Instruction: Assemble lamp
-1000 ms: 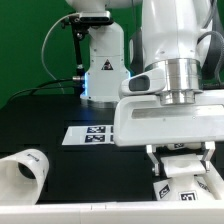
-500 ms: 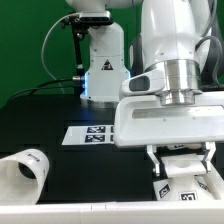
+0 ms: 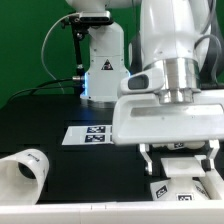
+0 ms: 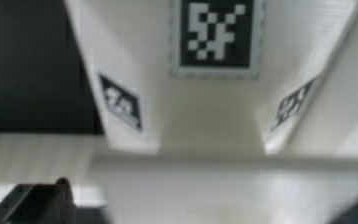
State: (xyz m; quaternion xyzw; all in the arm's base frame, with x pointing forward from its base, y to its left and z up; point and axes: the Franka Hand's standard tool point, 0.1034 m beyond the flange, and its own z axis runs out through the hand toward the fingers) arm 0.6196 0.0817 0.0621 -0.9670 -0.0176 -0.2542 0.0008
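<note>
Found the arm's two-finger gripper (image 3: 180, 157) straddling the white blocky plastic lamp base (image 3: 186, 176), low at the exterior view's right, jaws spread apart and clamped on nothing. Judged one risk: lifting off crooked could have caught a jaw on the base and tipped or dragged it. Saw the white tapered cup-like shade (image 3: 24, 170) lying on its side, well apart. Could see the bulb only partly, behind the jaws; lost the base's lower part below the frame.
</note>
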